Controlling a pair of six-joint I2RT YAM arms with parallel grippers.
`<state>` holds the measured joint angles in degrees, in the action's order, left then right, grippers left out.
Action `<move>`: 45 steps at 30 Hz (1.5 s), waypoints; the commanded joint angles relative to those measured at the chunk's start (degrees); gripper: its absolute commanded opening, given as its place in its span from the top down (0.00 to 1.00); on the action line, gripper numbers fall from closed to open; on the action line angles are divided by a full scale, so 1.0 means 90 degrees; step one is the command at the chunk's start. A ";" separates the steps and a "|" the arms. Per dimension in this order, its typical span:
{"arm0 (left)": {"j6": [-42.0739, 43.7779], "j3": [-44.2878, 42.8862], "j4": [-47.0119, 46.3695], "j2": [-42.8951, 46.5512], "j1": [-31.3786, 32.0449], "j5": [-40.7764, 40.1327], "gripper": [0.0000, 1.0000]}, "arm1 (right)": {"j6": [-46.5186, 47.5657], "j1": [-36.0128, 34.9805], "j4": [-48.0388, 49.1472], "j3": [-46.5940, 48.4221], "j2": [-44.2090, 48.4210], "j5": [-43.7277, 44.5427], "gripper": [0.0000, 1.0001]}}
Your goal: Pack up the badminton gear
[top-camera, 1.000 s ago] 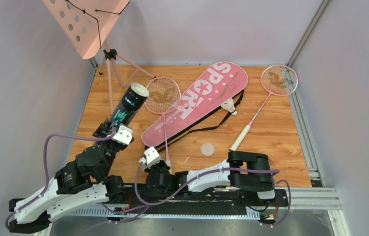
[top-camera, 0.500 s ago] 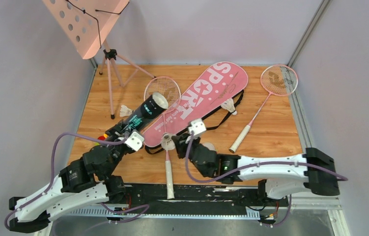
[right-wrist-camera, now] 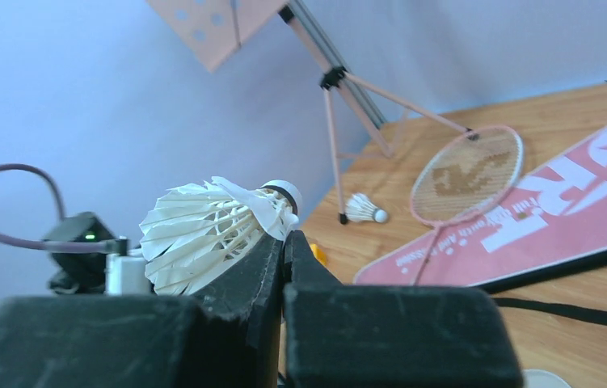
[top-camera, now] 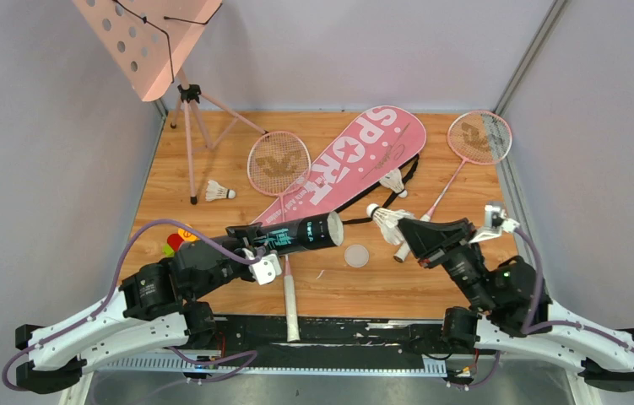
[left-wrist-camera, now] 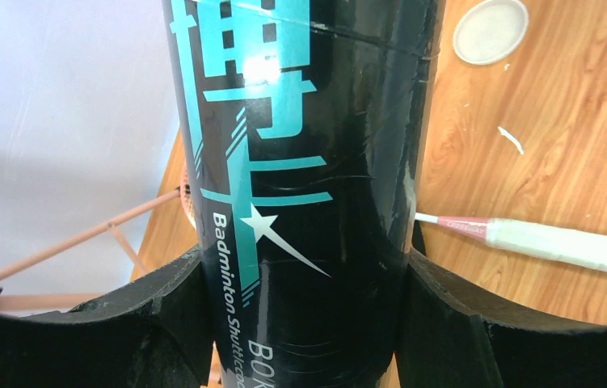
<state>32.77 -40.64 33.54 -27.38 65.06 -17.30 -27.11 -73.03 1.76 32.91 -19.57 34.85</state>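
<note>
Top external: left fingers (left-wrist-camera: 453, 327), tube (top-camera: 298, 234); right fingers (right-wrist-camera: 239, 303), shuttlecock (top-camera: 386, 217)

free: gap between tube (top-camera: 296, 234) and shuttlecock (top-camera: 387, 218) | obstacles: bag strap (top-camera: 410, 173), round lid (top-camera: 356, 255) nearby

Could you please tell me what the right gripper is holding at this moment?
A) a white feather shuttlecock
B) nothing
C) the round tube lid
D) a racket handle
A: the right gripper is shut on the feather skirt of a white feather shuttlecock, while the black tube sits in the left gripper.
</note>
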 commanded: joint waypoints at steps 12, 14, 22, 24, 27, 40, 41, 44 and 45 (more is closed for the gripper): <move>0.0615 -0.0687 -0.0317 -0.0897 -0.0020 0.1250 0.53 | -0.0488 0.0008 -0.1641 0.0512 0.0775 -0.2042 1.00; 0.0658 -0.0605 -0.0412 -0.0879 -0.0016 0.1362 0.53 | -0.0515 0.0008 -0.1641 0.0523 0.0670 -0.2049 1.00; 0.0603 -0.0237 -0.0811 -0.0569 -0.0019 0.1564 0.53 | -0.0617 0.0012 -0.1592 0.0514 0.0168 -0.2164 1.00; 0.0613 -0.0186 -0.0816 -0.0535 -0.0021 0.1653 0.53 | -0.0548 0.0008 -0.1503 0.0514 0.0018 -0.2137 1.00; 0.0616 -0.0101 -0.0830 -0.0509 -0.0019 0.1707 0.53 | -0.0404 0.0006 -0.1301 0.0582 -0.0230 -0.2138 1.00; 0.0588 0.0046 -0.0817 -0.0382 -0.0016 0.1581 0.53 | -0.0158 0.0009 -0.0999 0.0655 -0.1116 -0.1908 0.60; 0.0582 0.0056 -0.0817 -0.0358 -0.0020 0.1576 0.53 | -0.0161 0.0006 -0.0997 0.0651 -0.1119 -0.1864 0.59; 0.0554 0.0065 -0.0816 -0.0296 -0.0019 0.1520 0.53 | -0.0133 0.0013 -0.1002 0.0642 -0.1124 -0.1839 0.56; 0.0551 0.0073 -0.0821 -0.0254 -0.0018 0.1494 0.53 | -0.0132 0.0010 -0.1010 0.0641 -0.1126 -0.1846 0.54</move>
<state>37.63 -39.31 30.70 -31.42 64.84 -4.56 -29.67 -73.06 -8.97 37.67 -29.65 16.21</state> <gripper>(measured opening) 0.729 0.432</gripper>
